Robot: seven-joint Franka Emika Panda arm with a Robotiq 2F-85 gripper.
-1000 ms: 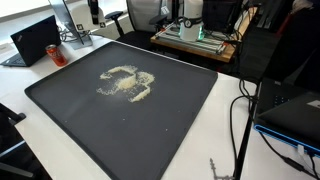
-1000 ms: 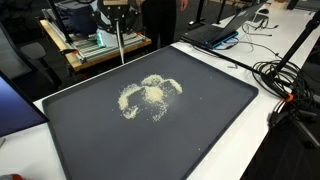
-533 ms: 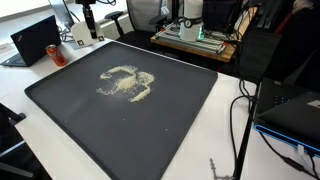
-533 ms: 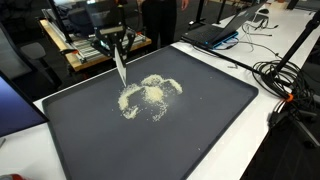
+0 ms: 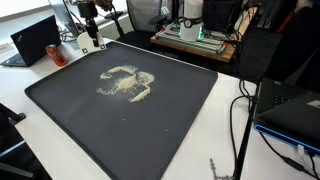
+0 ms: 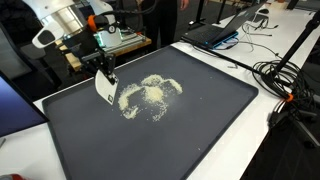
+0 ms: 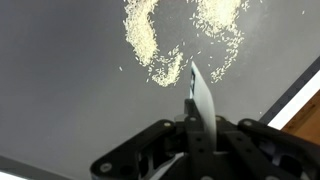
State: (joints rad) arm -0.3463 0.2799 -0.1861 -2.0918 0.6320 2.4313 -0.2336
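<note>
A scattered pile of pale yellow grains (image 5: 127,82) (image 6: 150,95) lies on a large black mat (image 5: 150,130) (image 6: 170,140). My gripper (image 6: 100,68) (image 5: 88,30) is shut on a flat white scraper blade (image 6: 103,87) (image 5: 88,43) that hangs below the fingers. The blade's lower end is well above the mat, in from its back edge, a short way from the grains. In the wrist view the blade (image 7: 200,95) sticks out from my gripper (image 7: 198,125) towards the grains (image 7: 150,40), its tip close to their near rim. It does not touch the mat (image 7: 60,90).
The mat lies on a white table. A laptop (image 5: 35,40) (image 6: 215,35) and a red can (image 5: 57,54) sit beyond one corner. Black cables (image 5: 245,110) (image 6: 285,80) trail along one side. A wooden cart with equipment (image 5: 195,35) (image 6: 100,45) stands behind the table.
The arm has come down and forward with the white blade, and is now lower above the mat, near the grains. The grains have not moved.
</note>
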